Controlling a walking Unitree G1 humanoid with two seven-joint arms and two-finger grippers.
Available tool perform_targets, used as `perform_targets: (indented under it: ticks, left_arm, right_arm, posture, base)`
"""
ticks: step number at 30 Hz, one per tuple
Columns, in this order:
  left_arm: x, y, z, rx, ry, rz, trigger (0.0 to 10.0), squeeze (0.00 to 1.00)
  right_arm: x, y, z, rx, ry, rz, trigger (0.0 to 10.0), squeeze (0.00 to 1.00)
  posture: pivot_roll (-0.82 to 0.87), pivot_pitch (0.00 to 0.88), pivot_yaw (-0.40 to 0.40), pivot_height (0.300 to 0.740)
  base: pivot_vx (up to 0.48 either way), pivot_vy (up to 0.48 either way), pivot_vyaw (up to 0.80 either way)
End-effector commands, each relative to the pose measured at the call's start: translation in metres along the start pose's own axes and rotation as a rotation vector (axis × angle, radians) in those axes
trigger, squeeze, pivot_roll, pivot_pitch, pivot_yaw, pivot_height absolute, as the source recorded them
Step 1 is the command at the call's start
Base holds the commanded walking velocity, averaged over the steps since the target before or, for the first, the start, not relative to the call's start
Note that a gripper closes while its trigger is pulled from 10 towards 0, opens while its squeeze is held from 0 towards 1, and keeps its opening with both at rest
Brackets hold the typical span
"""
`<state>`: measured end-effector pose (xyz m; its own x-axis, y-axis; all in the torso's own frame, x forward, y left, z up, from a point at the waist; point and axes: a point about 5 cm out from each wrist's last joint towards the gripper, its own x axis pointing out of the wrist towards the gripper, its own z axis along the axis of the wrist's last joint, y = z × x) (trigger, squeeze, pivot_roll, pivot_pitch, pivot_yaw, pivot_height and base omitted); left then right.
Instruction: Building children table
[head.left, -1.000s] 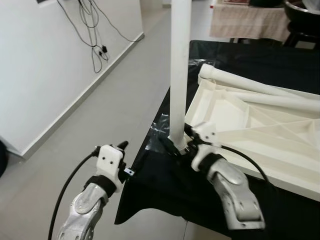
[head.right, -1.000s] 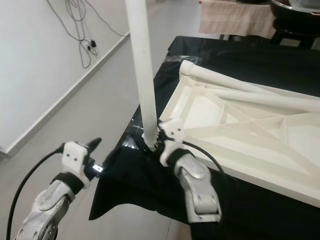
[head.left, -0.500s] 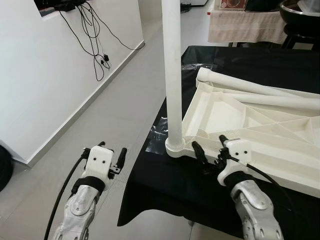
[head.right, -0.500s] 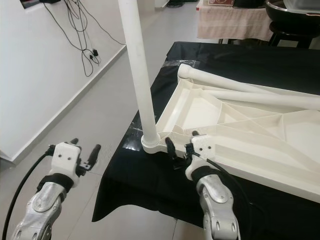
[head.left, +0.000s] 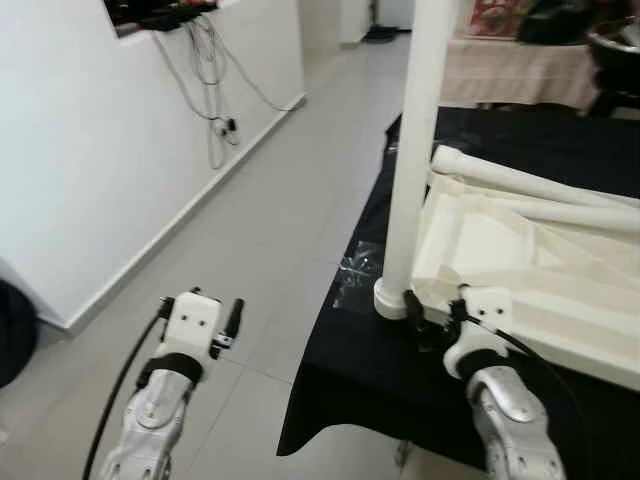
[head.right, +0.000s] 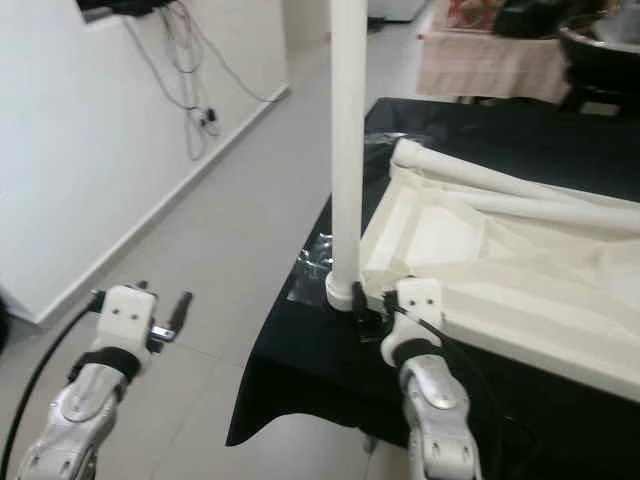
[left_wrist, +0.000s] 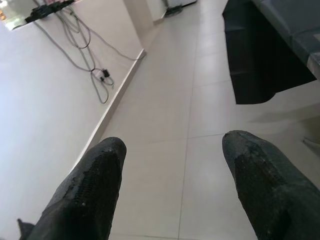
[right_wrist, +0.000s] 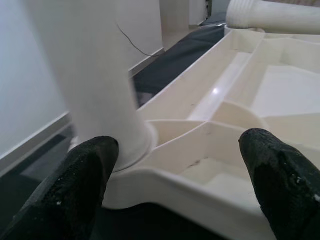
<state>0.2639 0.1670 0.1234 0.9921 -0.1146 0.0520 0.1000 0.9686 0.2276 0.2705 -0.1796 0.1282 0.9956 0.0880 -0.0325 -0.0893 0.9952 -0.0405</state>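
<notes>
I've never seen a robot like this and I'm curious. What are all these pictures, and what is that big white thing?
These come from a walking robot's cameras. Two sit in its head like eyes, looking down at its own silver arms. One more sits on each wrist, looking along that arm's two black fingers.

The white tray shape is a children's table top lying upside down on a black cloth. One table leg stands upright in its corner. More loose legs lie across the top.

The right gripper is beside the foot of the standing leg, jaws open, holding nothing. The left gripper hangs over the floor, jaws open too.
</notes>
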Motion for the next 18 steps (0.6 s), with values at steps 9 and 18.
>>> perform_targets:
  ticks: [9,18]
  left_arm:
    - [0.0002,-0.0033,-0.0052,-0.01,0.019,-0.025,10.0,0.0]
    - [0.0017,-0.0067,-0.0017,0.001,0.004,-0.026,10.0,0.0]
  right_arm:
    - [-0.0006,0.0002,-0.0022,-0.012,0.013,-0.027,10.0,0.0]
    - [0.0073,-0.0004,0.0033,-0.099,0.007,-0.031,10.0,0.0]
  posture:
    - [-0.06,0.089,0.064,0.74]
    - [-0.08,0.095,0.053,0.74]
  base:
    - [0.0,0.0,-0.8]
    - [0.0,0.0,-0.8]
